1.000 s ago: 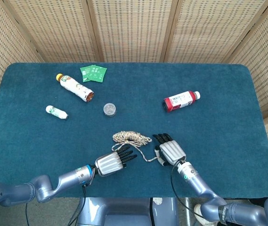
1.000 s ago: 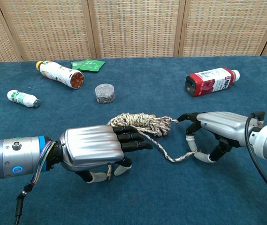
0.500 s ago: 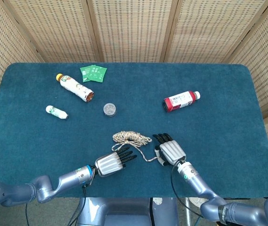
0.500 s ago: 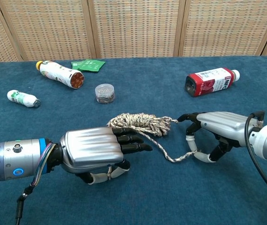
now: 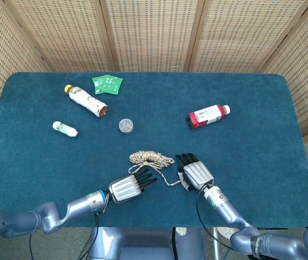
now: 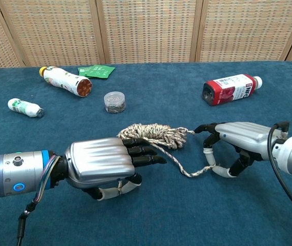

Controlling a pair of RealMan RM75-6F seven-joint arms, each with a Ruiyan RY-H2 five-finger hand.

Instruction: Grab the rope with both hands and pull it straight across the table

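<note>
Rope (image 6: 153, 132) sits near the front-centre of the table (image 5: 251, 108), mostly a bunched coil, with one loose strand trailing from the coil toward the robot's right.

Left hand (image 6: 107, 165) lies palm down just at the near-left side of the coil, fingers (image 6: 146, 150) stretched forward and apart. Fingertips reach the coil's edge and overlap the trailing strand in the chest view; can't tell from either camera whether they actually touch it. A rope end is pinched between thumb and index finger, other fingers are spread.

Right hand (image 6: 233, 141) is on the other side, palm down, fingers pointing toward the coil's right end. The strand runs down from the coil, dips along the cloth, and ends at the thumb side of this hand. Looks like the strand end is pinched between thumb and a finger, but the contact spot is small and partly hidden, so not certain.

The head view shows the same layout: left hand (image 5: 126, 187), rope (image 5: 151, 158), right hand (image 5: 196, 173), all close together near the front edge.

Rest of the table, all well apart from the rope:
- red-label bottle (image 5: 208, 116), lying on its side, right of centre
- small round jar (image 5: 125, 126), upright, just behind the rope
- long bottle with yellow cap (image 5: 85, 100), lying at back left
- small white bottle (image 5: 65, 129), lying at far left
- green packets (image 5: 107, 83), flat, near the back edge
</note>
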